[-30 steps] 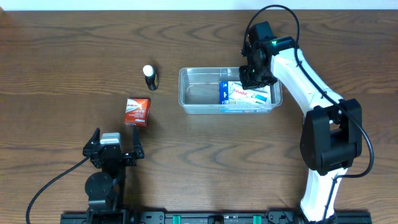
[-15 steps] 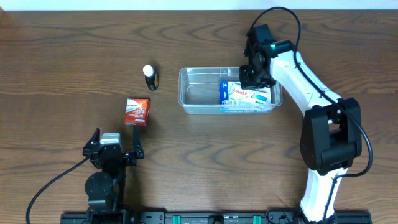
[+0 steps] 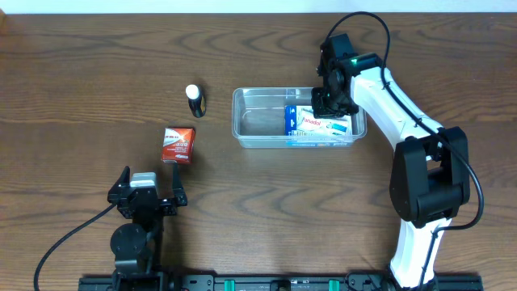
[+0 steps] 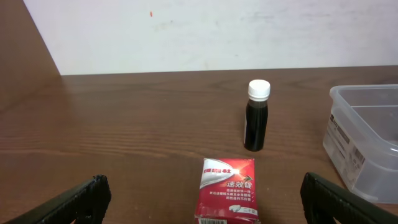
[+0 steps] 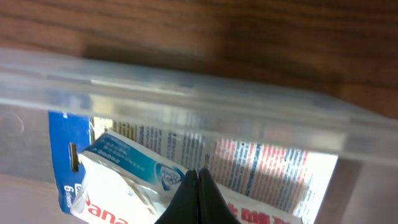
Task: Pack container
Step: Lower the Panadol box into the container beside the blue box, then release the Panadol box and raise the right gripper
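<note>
1. Wood-grain counter [image 3: 81, 81] is shown from overhead. The container [image 3: 257, 123] is set right of its middle, nearer the far edge than the near one, with its long side along that edge.
2. Packs [image 3: 323, 123] printed in blue, white and red are laid in the container's right half.
3. The right gripper [image 3: 325, 99] is held over the container's far right corner, above the packs. Its arm [image 3: 388, 97] is stretched in from the counter's near right corner.
4. A dark bottle [image 3: 195, 100] with a white cap is placed left of the container and apart from it. A red box [image 3: 178, 144] is laid closer to the near edge, apart from both.
5. The left gripper [image 3: 150, 179] is kept by the near edge, left of the middle. It is spread wide and nothing is held in it.
6. In the left wrist view, its fingers [image 4: 68, 202] are seen far apart at the lower corners. The box [image 4: 227, 190] lies between and beyond them, untouched. The bottle [image 4: 257, 118] is stood upright behind the box, and the container's end [image 4: 364, 143] is seen at the right. A white wall [image 4: 217, 31] is seen past the far edge.
7. In the right wrist view, the fingers [image 5: 188, 205] are pressed together to one point, with nothing gripped between them. They are held just inside the container's rim [image 5: 186, 93], over the packs [image 5: 130, 168]. Whether the packs are touched cannot be told.
</note>
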{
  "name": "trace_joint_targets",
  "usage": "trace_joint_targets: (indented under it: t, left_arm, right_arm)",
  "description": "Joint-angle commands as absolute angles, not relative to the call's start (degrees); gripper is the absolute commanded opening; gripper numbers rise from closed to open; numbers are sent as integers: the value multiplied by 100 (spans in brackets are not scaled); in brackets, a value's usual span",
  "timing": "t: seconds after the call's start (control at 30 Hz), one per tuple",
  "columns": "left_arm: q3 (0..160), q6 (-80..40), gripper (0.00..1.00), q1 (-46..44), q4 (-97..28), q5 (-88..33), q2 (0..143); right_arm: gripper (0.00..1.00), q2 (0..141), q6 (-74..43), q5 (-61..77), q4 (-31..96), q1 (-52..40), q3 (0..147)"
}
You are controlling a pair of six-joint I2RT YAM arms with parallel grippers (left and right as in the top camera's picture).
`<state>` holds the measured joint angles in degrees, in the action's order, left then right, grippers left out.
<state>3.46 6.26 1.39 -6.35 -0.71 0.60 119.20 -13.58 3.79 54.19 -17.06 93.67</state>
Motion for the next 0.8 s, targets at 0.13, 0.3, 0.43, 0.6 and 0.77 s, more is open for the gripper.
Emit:
trace_joint_targets:
  t: [0.13,0.3,0.43,0.6,0.77]
  left_arm:
    - [172,683,98,126,-716,-104,23]
    - [172,683,98,126,-716,-104,23]
    - [172,683,98,126,-716,-104,23]
    - [172,683,98,126,-716,-104,23]
    - [172,683,98,126,-716,-104,23]
  right_arm:
    - [1,11732,-1258,593,5529,-1789,9327]
    - [1,11732,-1260,762,5531,-1752,9332]
    - [1,11732,-1177,1026,5575,-1664,9332]
    - [1,11732,-1103,1328,5664,-1549,9332]
    - [1,11732,-860,1385,5754,-1472,9332]
